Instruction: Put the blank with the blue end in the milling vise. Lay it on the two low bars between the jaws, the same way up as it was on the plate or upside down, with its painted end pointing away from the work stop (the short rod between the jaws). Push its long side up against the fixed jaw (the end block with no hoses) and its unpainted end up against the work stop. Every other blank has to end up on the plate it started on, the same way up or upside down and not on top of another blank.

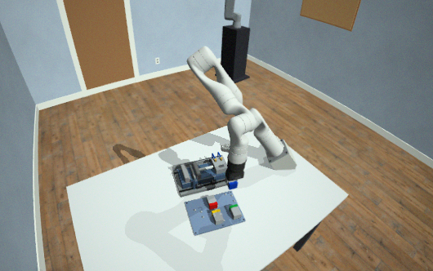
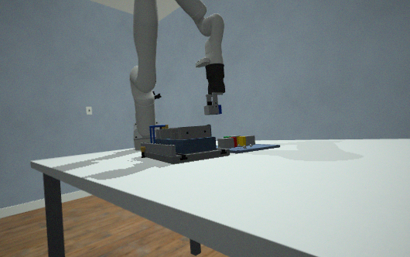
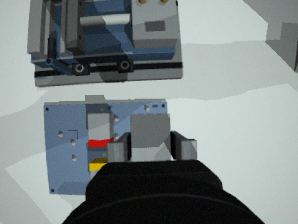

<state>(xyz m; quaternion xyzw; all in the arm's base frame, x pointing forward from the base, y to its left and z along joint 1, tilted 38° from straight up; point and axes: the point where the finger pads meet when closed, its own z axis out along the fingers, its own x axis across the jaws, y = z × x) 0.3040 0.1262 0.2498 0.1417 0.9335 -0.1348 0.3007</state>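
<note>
My gripper (image 1: 233, 179) (image 2: 212, 105) (image 3: 150, 141) is shut on the blank with the blue end (image 1: 233, 184) (image 2: 213, 110) (image 3: 149, 128) and holds it level, well above the table. It hangs over the gap between the milling vise (image 1: 199, 173) (image 2: 182, 145) (image 3: 107, 30) and the blue plate (image 1: 196, 224) (image 2: 269, 146) (image 3: 59, 156), near the vise's hose end. In the side view the blue end (image 2: 220, 109) points right. The jaws stand apart with nothing between them.
Three other blanks lie on the plate: red-ended (image 1: 212, 202) (image 3: 99, 141), yellow-ended (image 1: 217, 215) (image 3: 97, 165) and green-ended (image 1: 234, 211). Two blue hoses (image 2: 154, 131) stick up from the vise's one end block. The arm's base (image 1: 278, 153) is bolted to the table behind.
</note>
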